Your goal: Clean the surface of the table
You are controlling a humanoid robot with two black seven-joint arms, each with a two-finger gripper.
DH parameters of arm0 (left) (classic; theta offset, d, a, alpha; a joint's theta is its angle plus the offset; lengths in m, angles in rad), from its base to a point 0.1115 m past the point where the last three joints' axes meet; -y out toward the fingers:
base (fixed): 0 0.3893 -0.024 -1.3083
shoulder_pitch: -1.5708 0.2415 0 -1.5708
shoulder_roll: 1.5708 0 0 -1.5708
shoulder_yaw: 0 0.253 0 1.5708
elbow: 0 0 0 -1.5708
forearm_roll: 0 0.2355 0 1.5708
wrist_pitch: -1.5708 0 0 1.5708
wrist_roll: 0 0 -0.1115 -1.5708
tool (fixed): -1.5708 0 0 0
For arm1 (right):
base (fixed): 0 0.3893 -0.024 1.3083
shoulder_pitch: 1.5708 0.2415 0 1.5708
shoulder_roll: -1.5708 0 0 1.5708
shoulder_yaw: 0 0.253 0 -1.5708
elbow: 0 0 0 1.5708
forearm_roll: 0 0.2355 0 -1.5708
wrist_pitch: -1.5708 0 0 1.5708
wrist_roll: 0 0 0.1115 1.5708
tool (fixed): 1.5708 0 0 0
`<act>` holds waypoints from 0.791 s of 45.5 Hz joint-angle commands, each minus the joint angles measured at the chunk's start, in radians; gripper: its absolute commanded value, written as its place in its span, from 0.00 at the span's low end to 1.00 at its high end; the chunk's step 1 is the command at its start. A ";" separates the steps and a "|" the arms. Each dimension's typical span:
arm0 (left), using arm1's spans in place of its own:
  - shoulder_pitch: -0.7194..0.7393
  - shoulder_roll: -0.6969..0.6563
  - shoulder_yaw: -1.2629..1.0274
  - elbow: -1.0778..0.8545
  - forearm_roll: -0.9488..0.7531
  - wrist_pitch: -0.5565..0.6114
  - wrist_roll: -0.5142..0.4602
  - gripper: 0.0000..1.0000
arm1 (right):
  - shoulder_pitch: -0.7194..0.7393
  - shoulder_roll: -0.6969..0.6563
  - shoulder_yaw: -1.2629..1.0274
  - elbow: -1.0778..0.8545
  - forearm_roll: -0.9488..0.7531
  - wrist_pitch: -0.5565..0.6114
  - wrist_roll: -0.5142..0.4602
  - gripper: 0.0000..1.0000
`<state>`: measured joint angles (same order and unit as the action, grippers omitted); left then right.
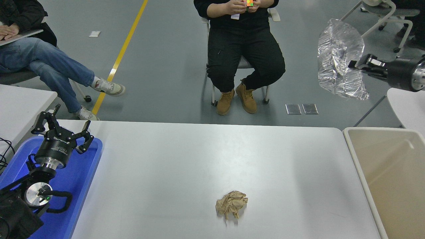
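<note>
While the right gripper [355,63] pinches a crinkled clear bag [340,59] high above the beige bin [365,186], crumpled brown paper [231,204] lies on the table surface [186,166], left gripper [63,127] spread over the blue tray [89,172].

Blue tray [84,186], beige bin [388,172], seated people [244,53].

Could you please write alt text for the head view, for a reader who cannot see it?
The right gripper holds a crumpled clear plastic bag high in the air, up and beyond the beige bin. A crumpled brown paper ball lies on the white table surface; the left gripper is parked open above a blue tray.
</note>
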<state>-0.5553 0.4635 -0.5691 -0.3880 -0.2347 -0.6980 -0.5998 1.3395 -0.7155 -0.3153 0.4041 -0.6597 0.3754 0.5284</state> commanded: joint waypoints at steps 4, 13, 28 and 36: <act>0.000 0.000 0.000 0.000 0.000 0.000 0.000 1.00 | -0.056 -0.010 0.004 -0.175 0.057 0.048 -0.030 0.00; 0.000 0.000 0.000 0.000 0.000 0.000 0.000 1.00 | -0.109 -0.010 0.053 -0.277 0.075 0.048 -0.119 0.00; 0.000 0.000 0.000 0.000 0.000 0.000 0.000 1.00 | -0.214 -0.009 0.137 -0.373 0.072 0.048 -0.200 0.00; 0.000 0.000 0.000 0.000 0.000 0.000 0.000 1.00 | -0.272 -0.004 0.139 -0.450 0.074 0.037 -0.215 0.00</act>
<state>-0.5553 0.4634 -0.5691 -0.3881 -0.2347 -0.6980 -0.5998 1.1435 -0.7229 -0.1955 0.0414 -0.5893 0.4210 0.3464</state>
